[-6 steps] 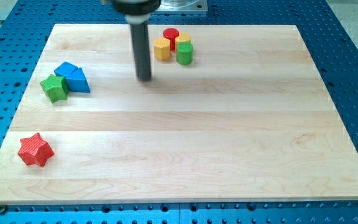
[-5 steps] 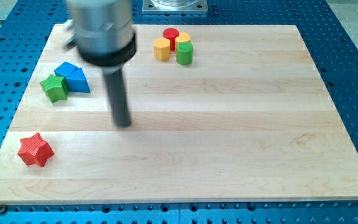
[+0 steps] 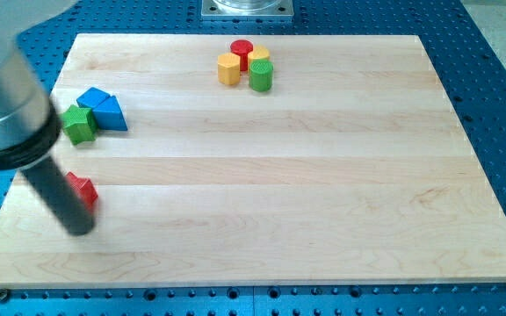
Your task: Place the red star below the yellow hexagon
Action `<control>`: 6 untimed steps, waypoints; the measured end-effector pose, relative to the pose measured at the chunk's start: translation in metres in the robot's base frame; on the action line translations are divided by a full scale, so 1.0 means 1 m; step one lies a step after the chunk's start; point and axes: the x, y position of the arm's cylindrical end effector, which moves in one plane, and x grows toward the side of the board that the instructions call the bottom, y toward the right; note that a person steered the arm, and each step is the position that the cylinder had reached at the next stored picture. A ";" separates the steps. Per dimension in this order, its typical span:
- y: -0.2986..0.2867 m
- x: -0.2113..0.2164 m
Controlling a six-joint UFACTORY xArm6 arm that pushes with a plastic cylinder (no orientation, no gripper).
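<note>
The red star [image 3: 83, 190] lies near the board's lower left, partly hidden behind my rod. My tip [image 3: 81, 231] rests on the board just below the star, touching or almost touching it. The yellow hexagon [image 3: 227, 68] stands near the view's top centre, far up and right of the star. It sits in a tight cluster with a red cylinder [image 3: 241, 51], a second yellow block [image 3: 259, 58] and a green cylinder [image 3: 262, 76].
At the left, a green block [image 3: 79, 125] touches two blue blocks [image 3: 102, 107]. The wooden board [image 3: 323, 193] lies on a blue perforated table. The arm's metal base plate [image 3: 247, 8] is at the view's top.
My rod swept from the upper middle down and left to the star. The star has shifted right and slightly up from its earlier spot. The other blocks have not moved.
</note>
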 end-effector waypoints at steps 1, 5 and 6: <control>0.043 -0.029; 0.016 -0.025; 0.019 -0.016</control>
